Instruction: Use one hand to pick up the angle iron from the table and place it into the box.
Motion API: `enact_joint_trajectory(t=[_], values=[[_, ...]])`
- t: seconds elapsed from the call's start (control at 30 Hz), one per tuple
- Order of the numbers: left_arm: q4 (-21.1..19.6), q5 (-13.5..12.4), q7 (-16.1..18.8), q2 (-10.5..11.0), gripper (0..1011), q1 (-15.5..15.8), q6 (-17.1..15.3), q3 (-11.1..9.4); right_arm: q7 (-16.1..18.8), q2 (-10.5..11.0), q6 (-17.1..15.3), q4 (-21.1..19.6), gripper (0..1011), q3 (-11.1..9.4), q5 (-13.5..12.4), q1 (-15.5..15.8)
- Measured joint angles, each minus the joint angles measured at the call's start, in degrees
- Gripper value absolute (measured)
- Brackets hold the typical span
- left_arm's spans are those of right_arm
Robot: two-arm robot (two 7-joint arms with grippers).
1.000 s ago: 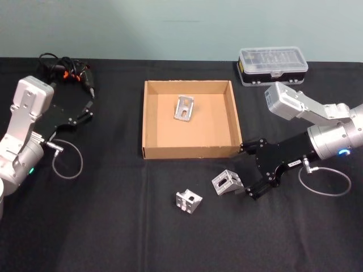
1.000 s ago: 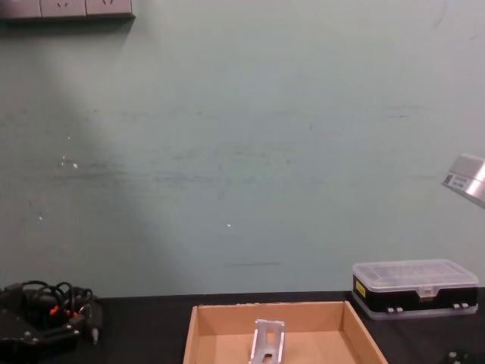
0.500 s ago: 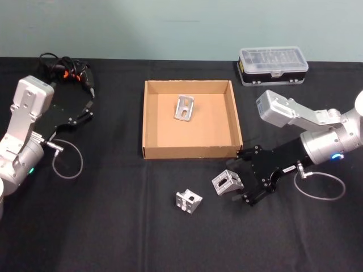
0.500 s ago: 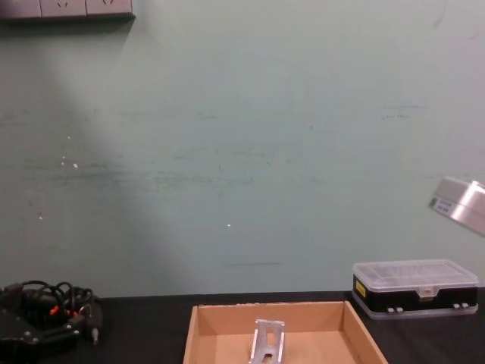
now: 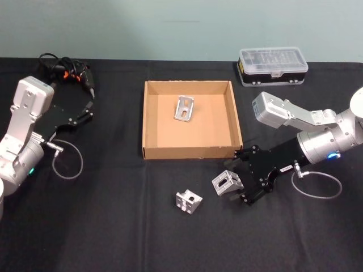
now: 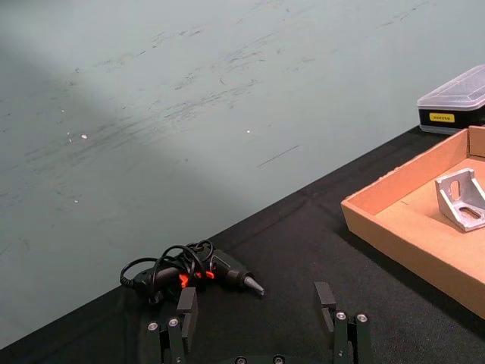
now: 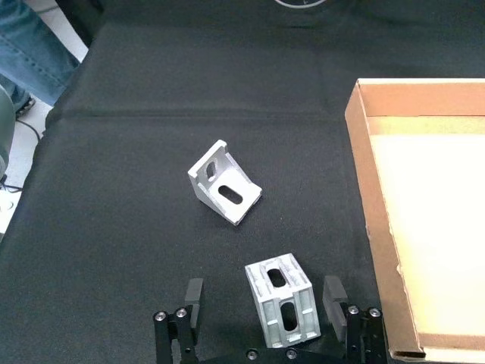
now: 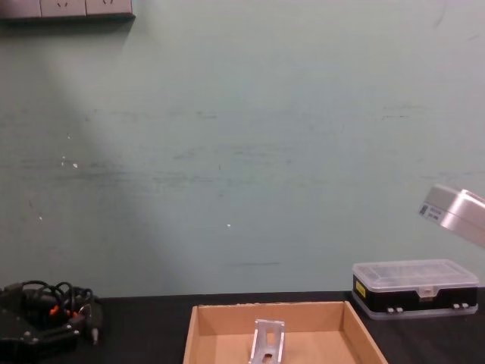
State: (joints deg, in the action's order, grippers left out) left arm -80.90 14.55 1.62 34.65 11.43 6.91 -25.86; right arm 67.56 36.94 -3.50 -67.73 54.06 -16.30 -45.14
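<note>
Angle iron [image 5: 227,182] of ribbed, slotted silver metal lies on the matt black table [image 5: 113,226] just outside the near wall of the tan cardboard box [image 5: 190,152], between the spread fingers of the blocky black right gripper [image 5: 235,182], while the left gripper [image 5: 87,111] rests open at far left.

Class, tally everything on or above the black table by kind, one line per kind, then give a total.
Angle irons: 3, one in the box, two on the table
Box: 1
Clear-lidded case: 1
Cabled tool: 1
Grippers: 2, left gripper open, right gripper open around one angle iron
Total: 8
</note>
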Motion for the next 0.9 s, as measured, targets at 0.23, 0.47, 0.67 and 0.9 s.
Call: enact_joint_trajectory(t=[0.23, 0.47, 0.67, 0.9], values=[[0.0, 0.0, 0.0, 0.0, 1000, 0.0, 0.0, 0.0, 0.02, -0.54, 0.19, 0.56, 1000, 0.54, -0.06, -0.19], [0.0, 0.0, 0.0, 0.0, 1000, 0.0, 0.0, 0.0, 0.03, -1.06, 0.61, 1.58, 1000, 0.9, -0.07, -0.49], [0.0, 0.0, 0.0, 0.0, 1000, 0.0, 0.0, 0.0, 0.02, -1.45, 0.99, 2.66, 1000, 0.96, 0.07, -1.03], [0.0, 0.0, 0.0, 0.0, 1000, 0.0, 0.0, 0.0, 0.02, -2.25, 1.69, 4.78, 1000, 1.04, 0.48, -1.69]])
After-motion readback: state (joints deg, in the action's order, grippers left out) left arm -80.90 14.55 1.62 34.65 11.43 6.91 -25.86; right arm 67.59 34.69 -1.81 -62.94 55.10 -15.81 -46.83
